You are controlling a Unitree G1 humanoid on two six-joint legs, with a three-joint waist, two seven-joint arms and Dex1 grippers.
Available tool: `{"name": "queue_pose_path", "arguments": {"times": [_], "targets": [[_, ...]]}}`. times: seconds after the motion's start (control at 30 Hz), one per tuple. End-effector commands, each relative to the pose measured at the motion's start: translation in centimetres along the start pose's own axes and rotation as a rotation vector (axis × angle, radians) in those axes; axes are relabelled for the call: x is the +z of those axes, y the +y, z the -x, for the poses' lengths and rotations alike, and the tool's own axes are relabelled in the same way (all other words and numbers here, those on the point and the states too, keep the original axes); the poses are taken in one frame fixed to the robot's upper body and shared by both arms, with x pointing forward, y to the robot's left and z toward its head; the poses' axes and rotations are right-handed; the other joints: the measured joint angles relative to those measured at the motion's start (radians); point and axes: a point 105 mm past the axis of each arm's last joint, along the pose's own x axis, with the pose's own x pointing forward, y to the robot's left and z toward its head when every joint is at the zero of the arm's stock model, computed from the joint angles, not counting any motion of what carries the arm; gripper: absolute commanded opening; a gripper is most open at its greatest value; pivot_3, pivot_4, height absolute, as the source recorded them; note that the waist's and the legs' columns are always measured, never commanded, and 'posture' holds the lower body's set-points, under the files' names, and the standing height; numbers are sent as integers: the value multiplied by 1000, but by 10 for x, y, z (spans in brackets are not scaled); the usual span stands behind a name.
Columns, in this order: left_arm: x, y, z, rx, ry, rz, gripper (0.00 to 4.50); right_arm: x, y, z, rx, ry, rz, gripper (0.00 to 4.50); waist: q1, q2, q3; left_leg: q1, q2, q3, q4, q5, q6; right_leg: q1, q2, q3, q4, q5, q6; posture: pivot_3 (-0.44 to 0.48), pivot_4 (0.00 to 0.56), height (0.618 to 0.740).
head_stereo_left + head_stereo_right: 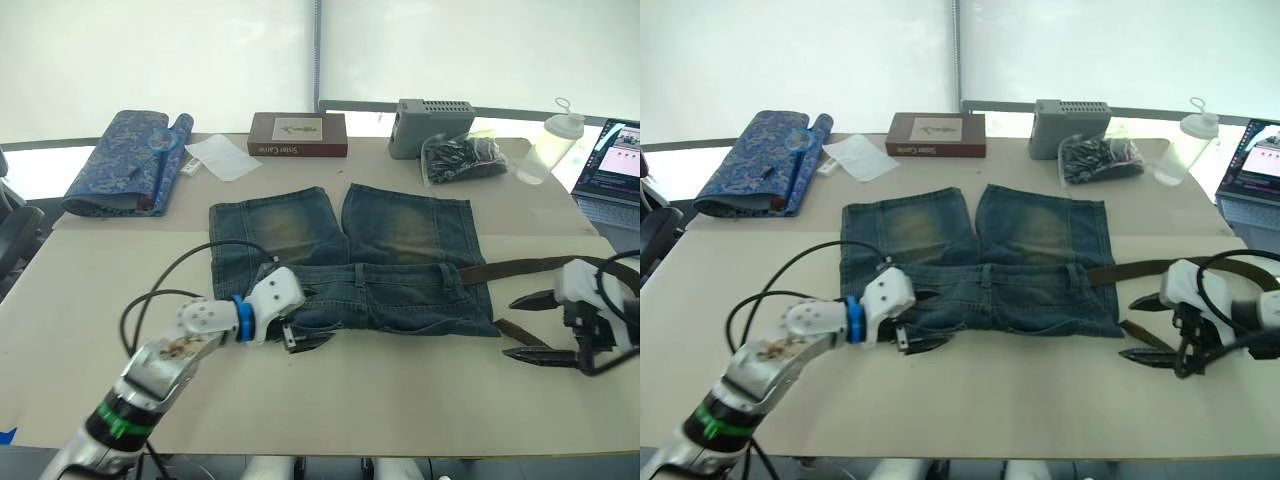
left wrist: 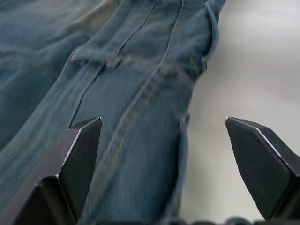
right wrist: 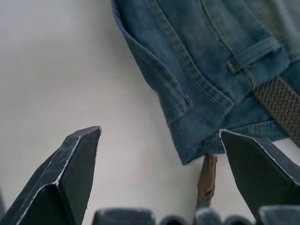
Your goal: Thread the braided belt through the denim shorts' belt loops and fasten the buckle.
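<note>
A: So, where's everything relative to the denim shorts [image 1: 345,265]?
B: Flat on the bench [image 1: 330,400]; the braided belt [image 1: 520,266] trails off their waistband's right end. Both soft, limp; grab the belt's stiffer tip.
A: End effectors?
B: Left end effector [image 1: 303,334] open over the waistband, right end effector [image 1: 541,327] open beside it

Left of the brown book [image 1: 297,134] lie white paper [image 1: 222,156] and a blue cloth roll [image 1: 125,162]; right, a grey box [image 1: 432,125], perhaps a bag of cables [image 1: 462,157], a bottle [image 1: 549,146], a laptop [image 1: 613,172].
</note>
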Motion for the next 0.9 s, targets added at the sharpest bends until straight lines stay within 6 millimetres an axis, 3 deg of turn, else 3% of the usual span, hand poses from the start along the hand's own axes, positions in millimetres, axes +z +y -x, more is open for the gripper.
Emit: {"name": "queue_pose_path", "arguments": {"times": [0.03, 0.23, 0.37, 0.5, 0.7, 0.77, 0.9], "targets": [[2, -1, -19, -58, 34, -63, 4427, 27, 10, 14, -65, -131, 92, 4491, -5, 0, 0, 0, 0, 0, 0, 0, 0, -1, 0, 1, 0, 0, 0, 0, 150, 740], [-2, -3, -43, -151, 87, -95, 4427, 46, 27, 16, -99, -374, 14, 4491, -12, -1, 0, 2, 0, 2, 1, 0, 0, 1, 0, 4, 0, 0, 1, 0, 150, 740], [-20, 0, -50, -176, 167, -148, 4427, 41, 38, 6, -54, -363, -45, 4491, -6, -1, 0, 4, 0, 2, 3, 2, 2, 3, 0, 6, 1, 1, 2, 0, 150, 740], [-27, 4, -50, -174, 187, -167, 3223, 39, 38, 2, -79, -361, -17, 4500, -6, -1, 0, 4, 0, 3, 6, 3, 3, 4, 0, 6, 0, 3, 6, 0, 150, 740], [-35, 6, -40, -167, 195, -163, 487, 33, 38, -2, -105, -341, -34, 4500, -6, -1, 0, 3, 1, 3, 7, 2, 3, 3, -2, 6, 0, 4, 6, 0, 150, 740], [-35, 4, -37, -173, 191, -138, 95, 30, 38, -4, -105, -329, -37, 4500, -6, -1, 0, 3, 1, 3, 7, 2, 3, 3, -1, 6, 0, 4, 5, 0, 150, 740], [-33, -6, -28, -184, 178, -25, 87, 29, 35, -7, -106, -321, -34, 4500, -19, -1, -1, 3, 1, 4, 7, 2, 3, 2, -1, 7, 1, 4, 5, 0, 150, 740]]}}
